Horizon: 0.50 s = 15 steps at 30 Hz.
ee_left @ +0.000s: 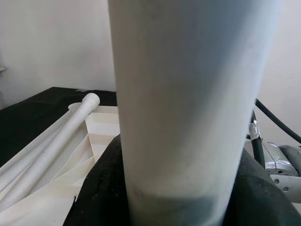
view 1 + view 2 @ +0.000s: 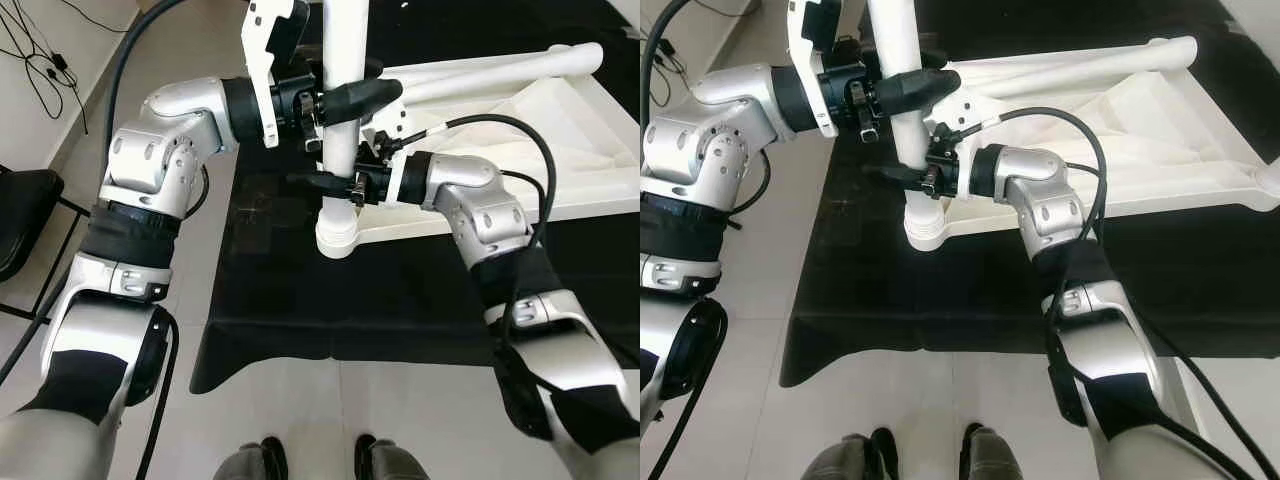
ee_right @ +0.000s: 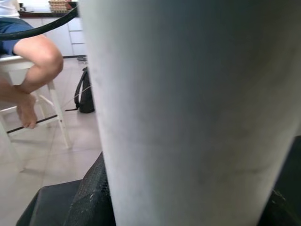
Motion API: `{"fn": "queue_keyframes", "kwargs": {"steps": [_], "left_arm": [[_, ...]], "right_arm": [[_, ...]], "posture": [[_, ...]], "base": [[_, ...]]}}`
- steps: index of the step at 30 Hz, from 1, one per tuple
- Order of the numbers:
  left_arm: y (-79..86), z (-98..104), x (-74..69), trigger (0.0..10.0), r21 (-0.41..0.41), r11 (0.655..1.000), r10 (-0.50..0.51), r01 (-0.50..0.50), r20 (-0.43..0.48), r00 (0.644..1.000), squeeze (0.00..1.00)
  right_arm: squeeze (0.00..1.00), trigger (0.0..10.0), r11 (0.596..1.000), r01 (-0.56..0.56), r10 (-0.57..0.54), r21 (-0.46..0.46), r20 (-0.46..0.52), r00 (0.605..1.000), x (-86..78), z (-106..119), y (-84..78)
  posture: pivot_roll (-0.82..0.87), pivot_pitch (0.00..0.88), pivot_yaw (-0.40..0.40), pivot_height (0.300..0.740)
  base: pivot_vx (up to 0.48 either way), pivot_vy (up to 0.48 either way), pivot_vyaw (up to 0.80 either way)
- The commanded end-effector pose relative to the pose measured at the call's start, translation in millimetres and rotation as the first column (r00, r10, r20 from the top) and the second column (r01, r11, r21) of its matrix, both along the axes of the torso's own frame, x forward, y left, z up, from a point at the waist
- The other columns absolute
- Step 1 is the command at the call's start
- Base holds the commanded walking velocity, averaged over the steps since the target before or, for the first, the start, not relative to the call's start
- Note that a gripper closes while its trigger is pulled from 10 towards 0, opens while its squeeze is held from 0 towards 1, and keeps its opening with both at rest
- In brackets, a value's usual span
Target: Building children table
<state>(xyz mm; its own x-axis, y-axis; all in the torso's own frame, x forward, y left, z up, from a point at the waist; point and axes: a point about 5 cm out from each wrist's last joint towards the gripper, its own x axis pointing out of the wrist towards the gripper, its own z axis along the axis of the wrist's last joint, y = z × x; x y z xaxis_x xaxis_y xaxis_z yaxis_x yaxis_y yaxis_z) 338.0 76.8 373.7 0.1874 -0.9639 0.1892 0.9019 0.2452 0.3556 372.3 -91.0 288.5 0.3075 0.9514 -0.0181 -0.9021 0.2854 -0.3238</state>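
At centre of the head views, upright white plastic tubular table leg [image 2: 340,120], foot flange seated in the near corner of the overturned white plastic children's table [image 2: 1160,150], itself lying underside up on a black cloth [image 2: 290,310] spread over a work table. Left gripper [image 2: 345,98], reaching in from 9 o'clock, black fingers [image 2: 365,95] clamped around the leg high up. Right gripper [image 2: 335,183], coming from 3 o'clock, fingers [image 2: 890,174] clamped on the same leg lower down, just above the flange. Second white leg [image 2: 500,70], lying loose, running along the table's far edge toward 2 o'clock. Close-up of the leg in both wrist views, black finger pads [image 1: 94,197] pressed against its surface. Seated person's bare leg [image 3: 33,61] beside a white stool [image 3: 51,108] in the right wrist view's background, with a dark bag on the floor nearby. Black chair [image 2: 25,215] at 9 o'clock, loose cables [image 2: 45,70] at 10 o'clock.
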Motion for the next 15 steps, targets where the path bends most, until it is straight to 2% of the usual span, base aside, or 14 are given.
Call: {"fn": "queue_keyframes", "kwargs": {"steps": [1,4,5,6,11,12,13,14,15], "left_arm": [[-16.7,-16,-5.1,0.0,0.083,0.992,-0.097,0.1,-0.036,0.995,0.0],[-16.0,-14,-3.1,0.0,0.066,0.994,-0.085,0.088,-0.047,0.995,0.0],[-15.3,-13,-1.0,3.3,0.055,0.996,-0.068,0.071,-0.055,0.996,1.0],[-14.6,-12,0.9,10.0,0.051,0.997,-0.049,0.051,-0.056,0.997,1.0],[-12.3,-8,4.6,10.0,0.033,0.999,0.001,0.001,-0.048,0.999,1.0],[-9.8,-6,5.4,10.0,0.023,1.0,0.011,-0.01,-0.05,0.999,0.0],[-6.3,-3,5.4,10.0,0.004,1.0,0.021,-0.02,-0.059,0.998,0.0],[-3.9,-2,5.2,10.0,-0.007,1.0,0.025,-0.025,-0.065,0.998,0.0],[-2.0,-2,5.7,10.0,-0.012,1.0,0.025,-0.026,-0.073,0.997,0.0]], "right_arm": [[0.0,0.0,0.997,-0.06,0.058,-0.052,-0.026,0.998,-0.9,-7,20.4],[0.0,0.0,0.998,-0.029,0.027,-0.047,-0.042,0.999,2.8,-11,20.9],[0.0,0.0,0.999,0.01,-0.012,-0.045,-0.04,0.999,5.1,-14,20.8],[0.0,0.0,0.998,0.047,-0.049,-0.039,-0.041,0.998,6.9,-15,20.5],[0.0,0.0,0.991,0.132,-0.132,-0.002,-0.049,0.99,9.4,-17,19.3],[0.0,0.0,0.975,0.219,-0.216,0.037,-0.07,0.974,10.5,-19,17.8],[0.0,0.0,0.792,0.597,-0.59,0.125,-0.092,0.802,17.7,-27,6.2],[0.0,0.0,0.552,0.816,-0.809,0.17,-0.125,0.574,18.2,-33,-9.2],[0.0,0.0,0.511,0.846,-0.824,0.151,-0.193,0.533,1.9,-52,2.5]], "posture": [[-0.11,0.199,0.026,0.74],[-0.11,0.202,0.027,0.74],[-0.11,0.202,0.026,0.74],[-0.12,0.204,0.025,0.74],[-0.12,0.207,0.02,0.74],[-0.12,0.207,0.018,0.74],[-0.13,0.209,-0.011,0.74],[-0.13,0.209,-0.011,0.74],[-0.13,0.204,-0.005,0.74]], "base": [[0.0,0.0,0.0],[0.0,0.0,0.0],[0.0,0.0,0.0],[0.0,0.0,0.0],[0.0,0.0,0.0],[0.0,0.0,0.0],[0.0,0.0,0.0],[0.0,0.0,0.0],[0.0,0.0,0.0]]}}
